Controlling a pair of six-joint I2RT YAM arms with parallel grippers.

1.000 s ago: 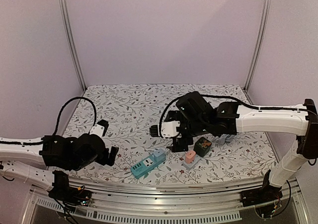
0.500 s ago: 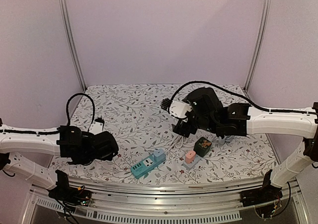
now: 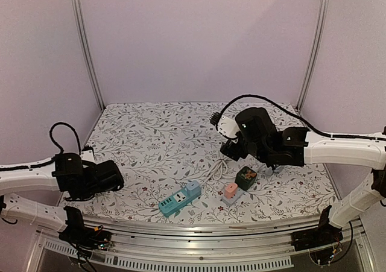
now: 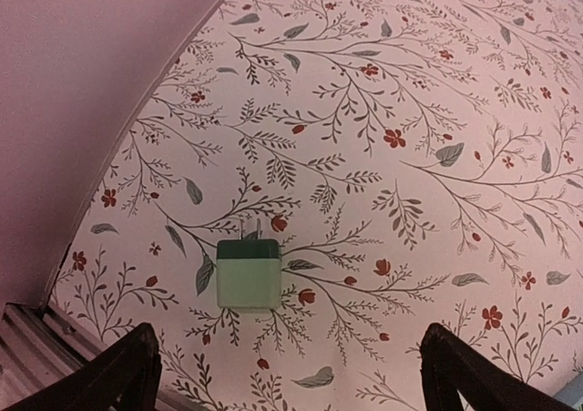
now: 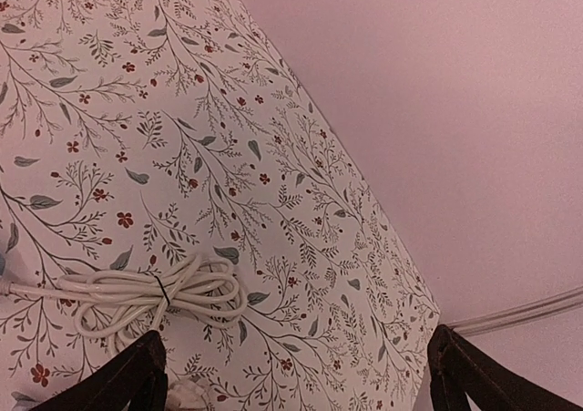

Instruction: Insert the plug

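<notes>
A light green plug adapter with a dark green end and two prongs lies flat on the floral table near its left edge. It shows only in the left wrist view, ahead of and between the open fingers of my left gripper, which holds nothing. In the top view my left gripper sits low at the front left. A teal power strip lies at the front middle. Its white coiled cord also shows in the right wrist view. My right gripper hovers above the cord, open and empty.
A dark green cube adapter and a pink adapter on a grey base sit right of the power strip, under the right arm. Purple walls enclose the table; a metal rail runs along the front edge.
My left arm has drawn back to the left, away from the table's middle. My right gripper has risen and shifted right and back, off the power strip area. Both stay open.
</notes>
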